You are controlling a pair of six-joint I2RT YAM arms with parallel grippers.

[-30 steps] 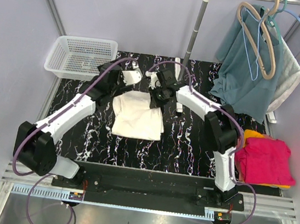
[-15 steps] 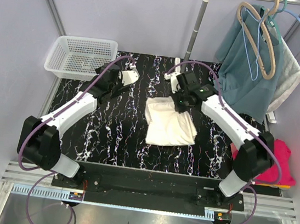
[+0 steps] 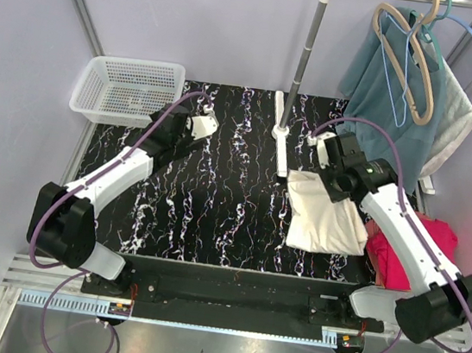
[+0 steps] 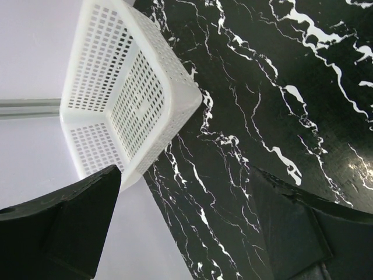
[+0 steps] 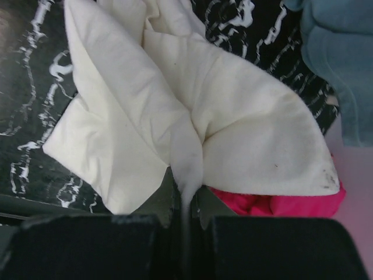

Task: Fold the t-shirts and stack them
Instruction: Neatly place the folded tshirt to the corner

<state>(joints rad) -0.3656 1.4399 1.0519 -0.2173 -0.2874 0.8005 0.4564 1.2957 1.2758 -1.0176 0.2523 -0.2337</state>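
Right claw [image 5: 185, 195] is clamped tight on a gathered pleat of the folded cream t-shirt [image 5: 233, 128], the cloth fanning away from the pinch in two loose lobes. From above, that shirt [image 3: 322, 218] sits at about 4 o'clock on the marbled surface [image 3: 215, 200], its 3 o'clock edge just overlapping the pink t-shirt [image 3: 437, 236] on the pile there. The wrist view shows pink cloth [image 5: 268, 204] peeping from beneath the cream hem. I cannot make out an orange tee. Left claw [image 4: 183, 175] hangs with its fingers wide apart and nothing between them, up at 10 o'clock beside the white mesh basket [image 3: 126, 88]. This cotton looks light, limp and easily creased. Held at one point it will likely sag, and the folded layers may slide open, so the grip ought to catch every layer at the folded edge, not just the top ply. A hold nearer a corner of the fold, with the bundle lowered flat, would probably square it on the pile. Hanging at 1 o'clock, the teal garment [image 3: 383, 117] is close enough to snag.
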